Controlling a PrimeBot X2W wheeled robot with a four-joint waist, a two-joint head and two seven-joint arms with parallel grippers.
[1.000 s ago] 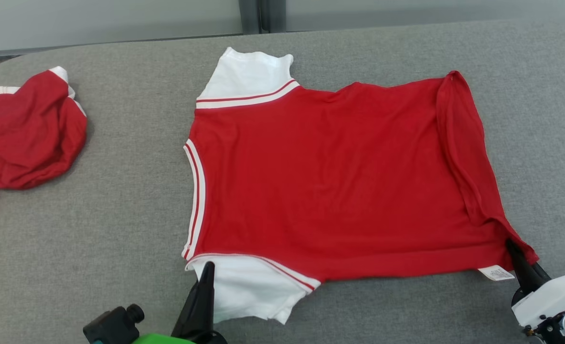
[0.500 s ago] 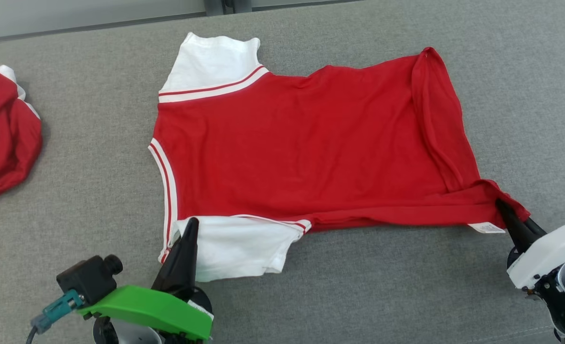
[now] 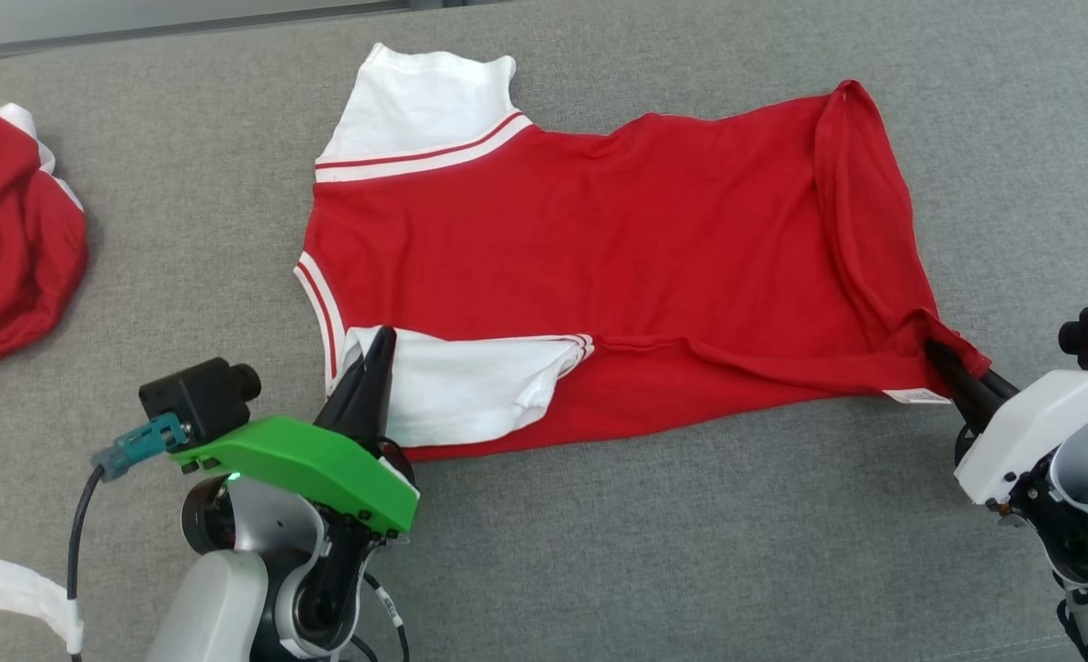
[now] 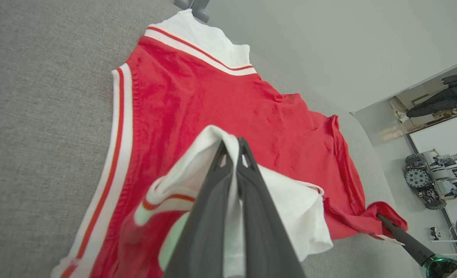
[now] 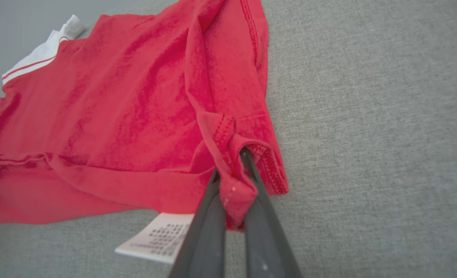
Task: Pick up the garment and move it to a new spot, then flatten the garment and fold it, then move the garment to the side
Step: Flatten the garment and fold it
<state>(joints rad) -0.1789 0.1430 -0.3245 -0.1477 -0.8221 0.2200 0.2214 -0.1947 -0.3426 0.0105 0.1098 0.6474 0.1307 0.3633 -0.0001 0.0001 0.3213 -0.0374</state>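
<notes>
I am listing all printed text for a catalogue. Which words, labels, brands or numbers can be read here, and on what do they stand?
The care label at the hem of the red garment: rows of small dark print, too blurred to read.
Nothing else bears readable text.

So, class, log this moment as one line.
stage: fold | left gripper: shut on white sleeve | right gripper: shut on hem corner | garment: near edge folded inward
</notes>
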